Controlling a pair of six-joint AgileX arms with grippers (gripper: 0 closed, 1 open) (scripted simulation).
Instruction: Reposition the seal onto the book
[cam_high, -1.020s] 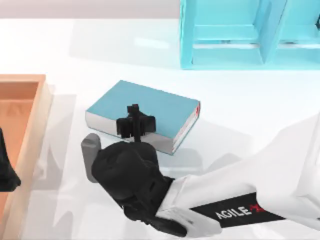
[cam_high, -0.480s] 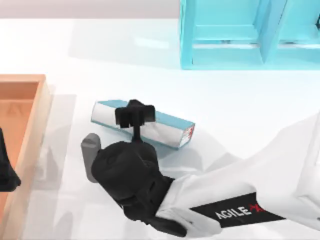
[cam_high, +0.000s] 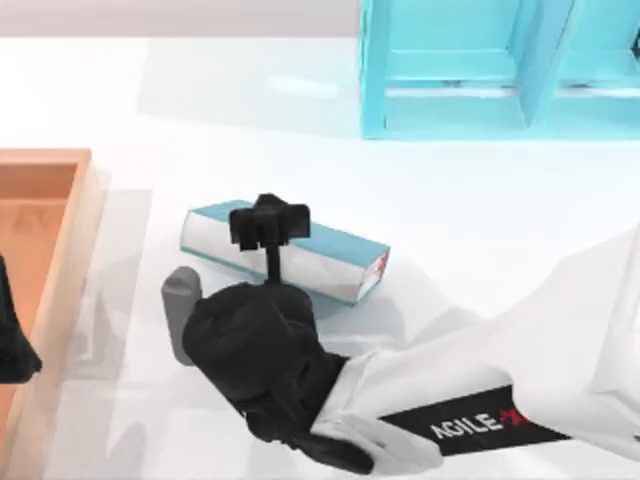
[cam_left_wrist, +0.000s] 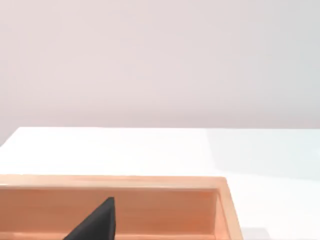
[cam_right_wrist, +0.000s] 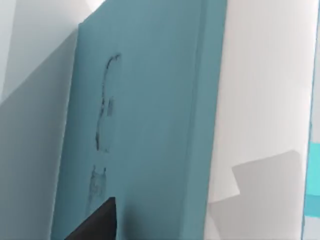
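The teal-blue book is tipped up on a long edge at mid-table, its white page block facing upward and a small red mark at its right end. My right gripper sits at the book's raised upper edge, fingers closed over it. The right wrist view has the book's teal cover close up, with one dark fingertip against it. The seal is hidden. My left gripper is parked at the table's left edge over the wooden tray; one of its fingertips shows above the tray.
An orange wooden tray lies along the left side. A light-blue shelf unit stands at the back right. A grey block juts from my right wrist, just left of the book.
The book went from lying flat to tipped up on its long edge, pages now facing up. My right gripper rose with that edge, moving slightly toward the back.
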